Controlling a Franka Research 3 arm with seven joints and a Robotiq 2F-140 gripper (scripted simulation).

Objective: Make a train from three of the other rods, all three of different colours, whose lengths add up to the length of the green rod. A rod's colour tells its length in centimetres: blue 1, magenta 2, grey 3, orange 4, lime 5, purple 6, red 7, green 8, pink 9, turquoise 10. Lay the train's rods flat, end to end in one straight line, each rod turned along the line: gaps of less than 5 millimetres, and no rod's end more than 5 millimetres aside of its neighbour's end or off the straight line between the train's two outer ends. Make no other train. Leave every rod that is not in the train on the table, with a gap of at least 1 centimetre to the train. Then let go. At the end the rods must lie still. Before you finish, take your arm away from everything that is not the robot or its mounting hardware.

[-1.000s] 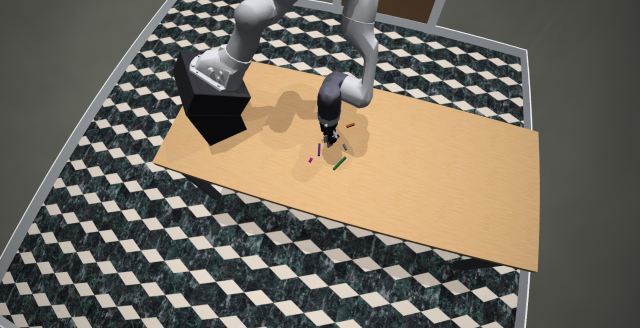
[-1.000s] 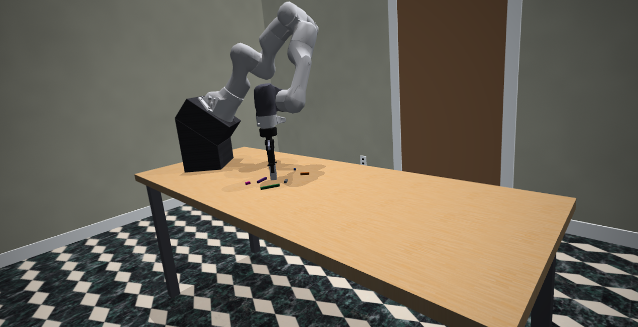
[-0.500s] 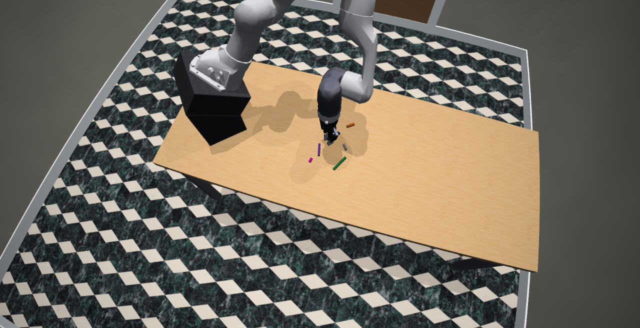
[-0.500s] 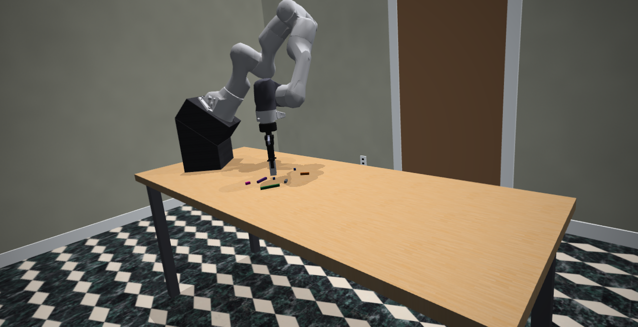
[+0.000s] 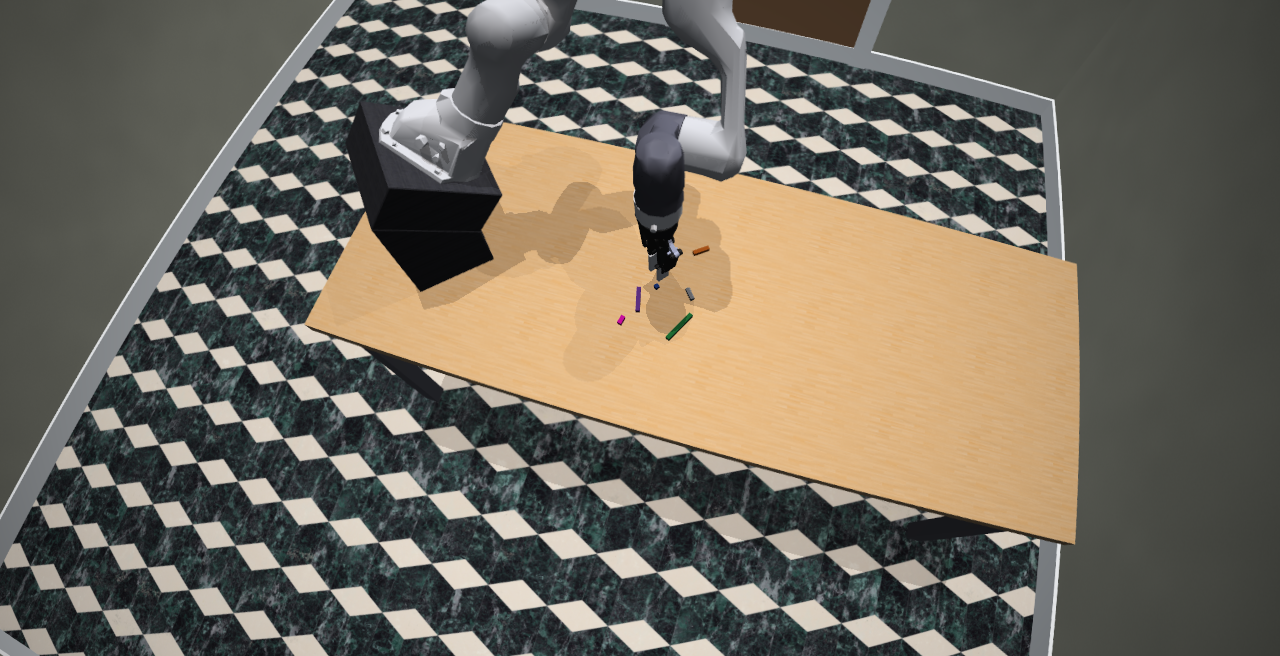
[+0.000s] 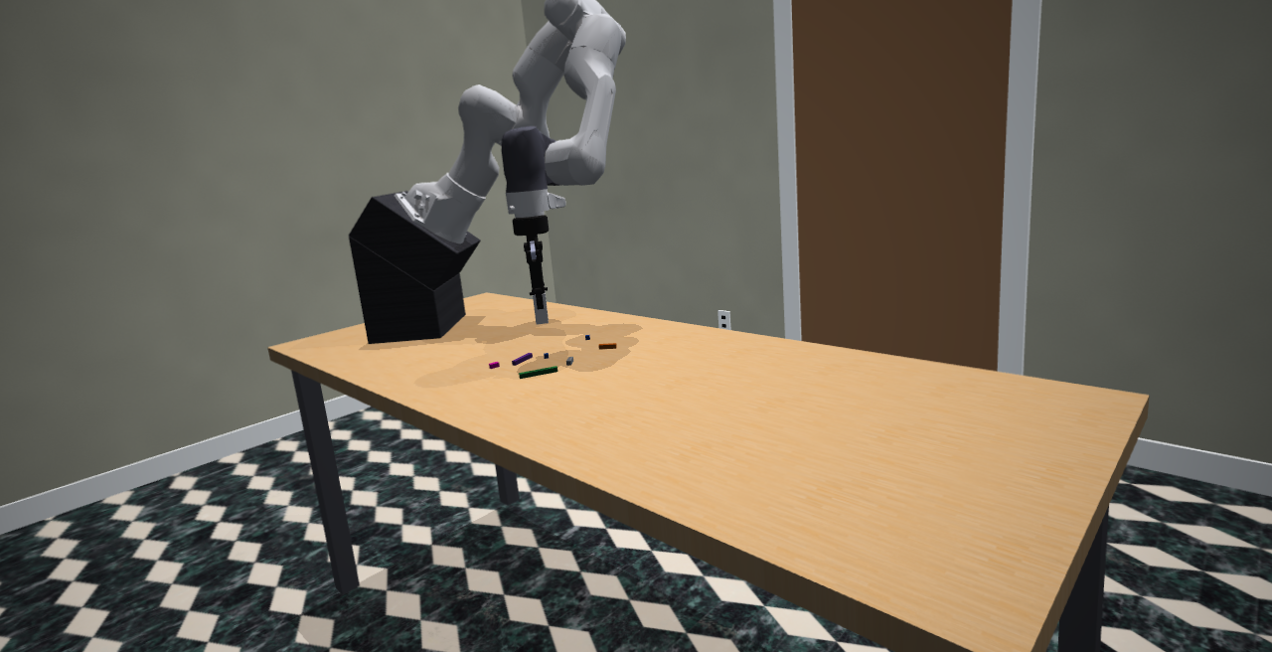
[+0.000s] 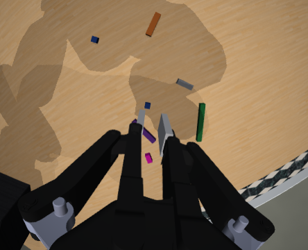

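Observation:
My gripper (image 5: pixel 664 271) hangs a little above the table with its fingers a narrow gap apart and nothing between them; it shows in the wrist view (image 7: pixel 151 125) too. A blue rod (image 7: pixel 148 105) lies on the table just beyond the fingertips, and shows in the top view (image 5: pixel 657 286). The purple rod (image 5: pixel 638 298) and magenta rod (image 5: pixel 621 319) lie to its left. The grey rod (image 5: pixel 690 293) lies to its right, with the green rod (image 5: pixel 678 326) nearer the front. The orange rod (image 5: pixel 700 250) lies farther back. A second blue rod (image 7: pixel 95 40) lies apart from the rest.
The black robot base (image 5: pixel 425 195) stands on the table's back left corner. The rods sit in a loose cluster in the table's left half. The right half of the table (image 5: pixel 877 365) holds nothing.

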